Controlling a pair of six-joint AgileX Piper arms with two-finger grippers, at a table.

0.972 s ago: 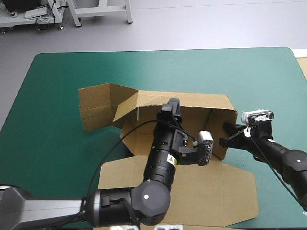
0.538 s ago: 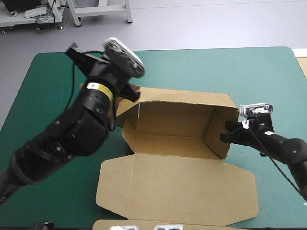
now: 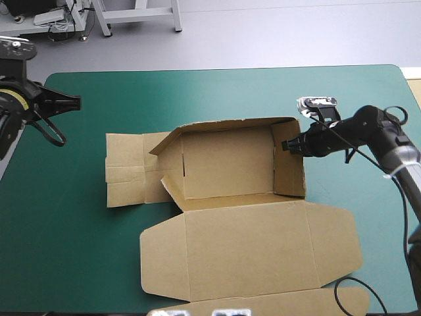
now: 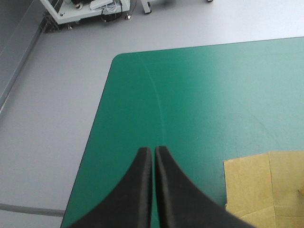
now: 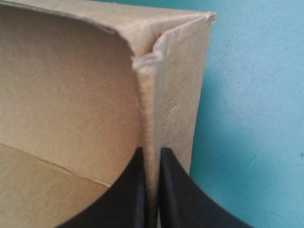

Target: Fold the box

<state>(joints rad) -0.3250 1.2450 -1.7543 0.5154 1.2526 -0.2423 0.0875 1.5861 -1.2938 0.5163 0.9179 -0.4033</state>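
The brown box (image 3: 227, 164) stands in the middle of the teal-green cover as an open tray, with its back and right walls raised. Its lid (image 3: 250, 247) lies flat toward the front, and a left flap (image 3: 125, 168) lies flat on the cover. My right gripper (image 3: 287, 146) is shut on the top edge of the right wall (image 5: 171, 85); in the right wrist view the gripper (image 5: 151, 151) pinches the board near the wall's far corner. My left gripper (image 3: 72, 102) hangs shut and empty over the table's far left corner. The left wrist view shows the gripper (image 4: 153, 151) meeting, with the flap's corner (image 4: 266, 185) beside it.
The table's left edge (image 4: 97, 137) and rounded far corner lie just ahead of the left gripper, with grey floor beyond. Bare cover (image 3: 66, 250) stretches left of the lid and along the far side (image 3: 217, 92). A narrow flap of the lid (image 3: 276, 304) reaches the front edge.
My left arm has drawn out of the box and swung to the far left corner, its gripper closing. The box has turned and shifted, and its left flap now lies flat. The right gripper moved with the wall.
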